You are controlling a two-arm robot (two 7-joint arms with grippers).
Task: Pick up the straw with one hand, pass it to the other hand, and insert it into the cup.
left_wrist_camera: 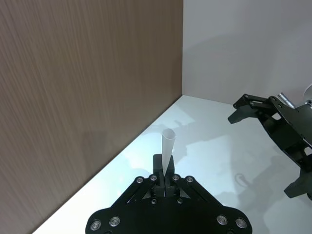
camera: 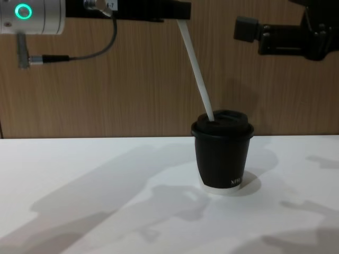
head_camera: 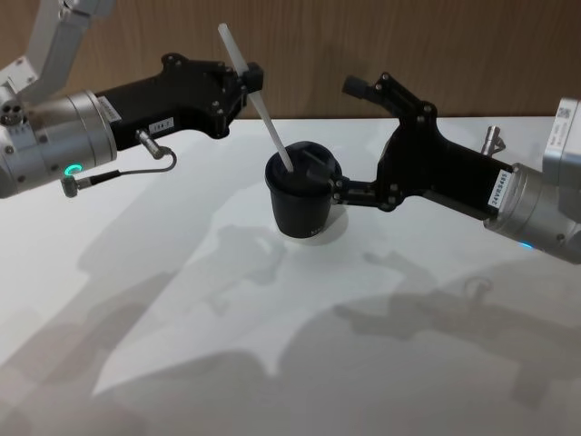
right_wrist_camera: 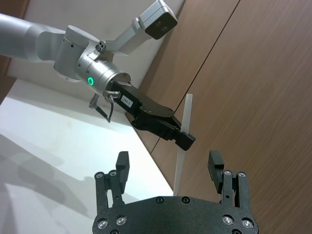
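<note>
The black cup (head_camera: 302,207) stands mid-table, lid on. The white straw (head_camera: 257,98) leans up and to the left from the cup, its lower end in the lid's hole. My left gripper (head_camera: 251,84) is shut on the straw's upper part, above and left of the cup. In the left wrist view the straw (left_wrist_camera: 168,145) sticks out past the closed fingertips (left_wrist_camera: 161,170). My right gripper (head_camera: 350,141) is open to the right of the cup, with one finger raised and the other well above the cup's rim. In the chest view the cup (camera: 222,153) and the straw (camera: 197,71) show from the side.
A white table (head_camera: 182,345) spreads wide in front of the cup. A wood-panel wall (head_camera: 363,36) stands close behind both grippers. The left arm's cable (head_camera: 136,168) hangs high over the table on the left.
</note>
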